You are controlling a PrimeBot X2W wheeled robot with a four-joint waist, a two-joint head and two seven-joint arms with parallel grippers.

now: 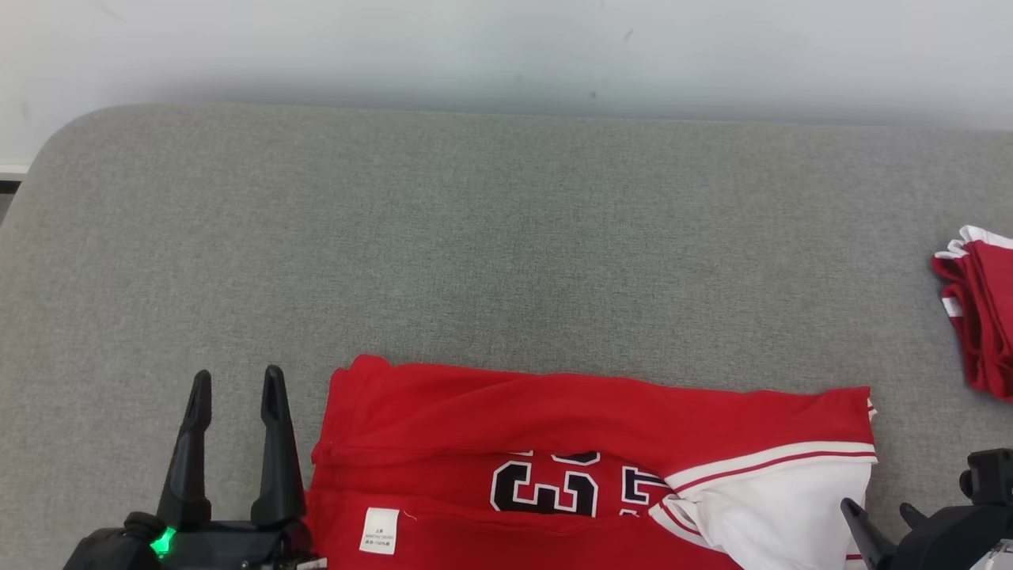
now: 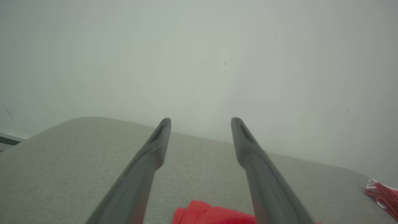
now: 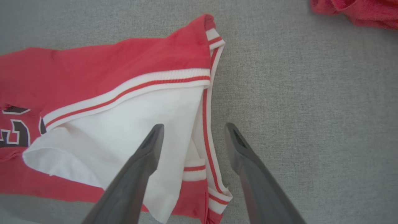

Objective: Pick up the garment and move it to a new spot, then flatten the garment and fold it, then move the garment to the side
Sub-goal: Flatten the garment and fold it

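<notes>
Plainly, our left gripper (image 1: 237, 376) stands wide open with nothing between its fingers (image 2: 158, 146); it sits just left of the garment (image 1: 554, 419), over the bare grey surface (image 1: 506, 237); its wrist view looks across that surface to a pale wall (image 2: 199, 46). Our right gripper (image 3: 194, 126) is spread wide too and holds nothing; one finger (image 3: 146, 155) lies over the garment's white inner side, the other over bare surface, with the striped hem between them; we cannot tell whether either touches the cloth. The garment, a red jersey with black numerals (image 1: 546, 487) and a white tag (image 1: 380, 529), lies folded lengthwise along the near edge between our two grippers. Well apart, at the far right, sits a second red pile (image 1: 981, 317).
</notes>
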